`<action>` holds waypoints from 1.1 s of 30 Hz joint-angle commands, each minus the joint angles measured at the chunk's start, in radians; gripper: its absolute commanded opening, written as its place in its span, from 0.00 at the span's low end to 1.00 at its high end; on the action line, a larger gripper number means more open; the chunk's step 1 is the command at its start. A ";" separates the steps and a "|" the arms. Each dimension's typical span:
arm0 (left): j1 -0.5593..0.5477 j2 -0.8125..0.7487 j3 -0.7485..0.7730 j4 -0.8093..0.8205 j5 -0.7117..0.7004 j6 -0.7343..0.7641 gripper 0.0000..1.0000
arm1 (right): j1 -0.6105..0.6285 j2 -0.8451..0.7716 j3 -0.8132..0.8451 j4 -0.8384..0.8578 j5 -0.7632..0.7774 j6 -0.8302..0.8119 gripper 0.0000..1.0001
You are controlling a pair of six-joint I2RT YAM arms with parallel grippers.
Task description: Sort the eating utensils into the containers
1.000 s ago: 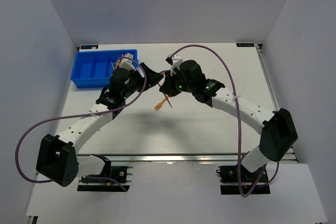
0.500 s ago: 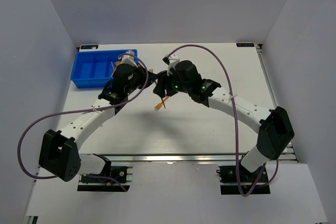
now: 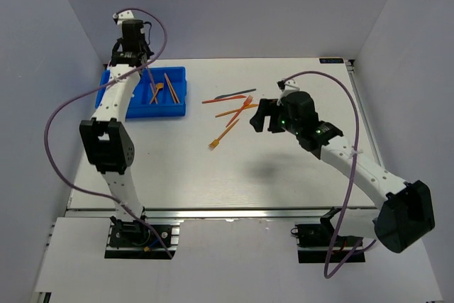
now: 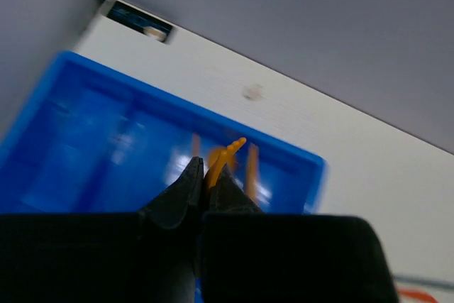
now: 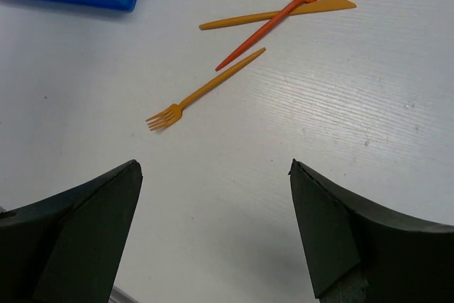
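An orange fork (image 4: 228,151) is held pinched in the nearly closed left jaws, tines pointing away from the wrist, high above the blue tray (image 4: 85,118). Other orange utensils (image 3: 170,83) are seen in the compartment below the tines, though exact alignment cannot be judged. The right jaws are spread wide and nothing is held in them. A loose orange fork (image 5: 206,89) is laid aslant on the tabletop (image 5: 369,118) just ahead of them, tines toward the jaws, handle slanting away; the right arm is judged much the nearer. A label (image 4: 138,23) at the tabletop's far edge cannot be read.
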 commanded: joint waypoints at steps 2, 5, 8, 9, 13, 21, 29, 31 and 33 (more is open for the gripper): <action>0.065 0.105 0.149 0.080 -0.172 0.232 0.00 | -0.010 -0.071 -0.077 0.045 -0.070 0.014 0.89; 0.148 0.180 0.214 0.144 -0.142 0.229 0.00 | -0.010 -0.103 -0.136 0.074 -0.111 0.023 0.89; 0.160 0.234 0.226 0.168 -0.097 0.245 0.00 | -0.011 -0.122 -0.180 0.094 -0.097 0.020 0.89; 0.160 0.245 0.219 0.173 -0.099 0.243 0.00 | -0.011 -0.120 -0.186 0.100 -0.096 0.019 0.89; 0.159 0.234 0.095 0.252 -0.096 0.237 0.00 | -0.013 -0.100 -0.185 0.120 -0.134 0.014 0.89; 0.160 0.217 -0.041 0.320 -0.111 0.226 0.01 | -0.013 -0.106 -0.205 0.129 -0.101 0.000 0.89; 0.160 0.129 -0.039 0.293 -0.083 0.153 0.75 | -0.013 -0.080 -0.203 0.134 -0.052 0.017 0.89; 0.160 0.069 -0.025 0.274 -0.085 0.136 0.83 | -0.013 -0.063 -0.186 0.119 -0.022 0.022 0.89; 0.160 0.024 -0.016 0.259 -0.080 0.133 0.86 | -0.014 -0.040 -0.170 0.094 0.013 0.022 0.89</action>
